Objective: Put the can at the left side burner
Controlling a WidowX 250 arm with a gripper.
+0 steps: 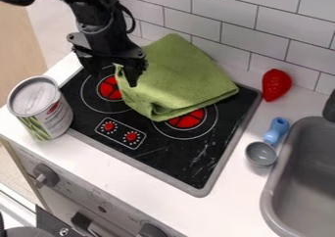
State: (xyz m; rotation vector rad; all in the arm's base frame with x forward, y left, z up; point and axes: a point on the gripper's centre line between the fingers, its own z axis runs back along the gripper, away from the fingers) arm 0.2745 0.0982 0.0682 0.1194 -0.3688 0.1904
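At the far left of the frame I have the can (40, 107), upright on the white surface (91, 157), right by the stove's (196, 189) near left edge; I can't tell whether the two touch. It looks like a stiff-walled tin with a smooth printed label, so I don't expect it to give under a squeeze, but it could slip if I pinch it off-centre. I can't read its weight from here: I'd treat it as possibly full and lift gently at first. It's wide for this gripper (111, 75), so I'd come straight down and straddle the upper body across its middle, just under the rim. If that span proves too much, I'd nip the raised rim instead, accepting that the can may swing or tilt from there.

Right of it, in the upper left of the frame, the gripper hangs over the back of the stove, fingers parted, with a corner of the green cloth between them. Below is the left burner (110, 88), my target, its red centre partly exposed. The green cloth (180, 77) reaches its right side from the upper middle; it's soft and would bunch under the can's base, or catch on a finger. I'd set the can down level, keeping to the burner's left, and let go only once it stands flat.
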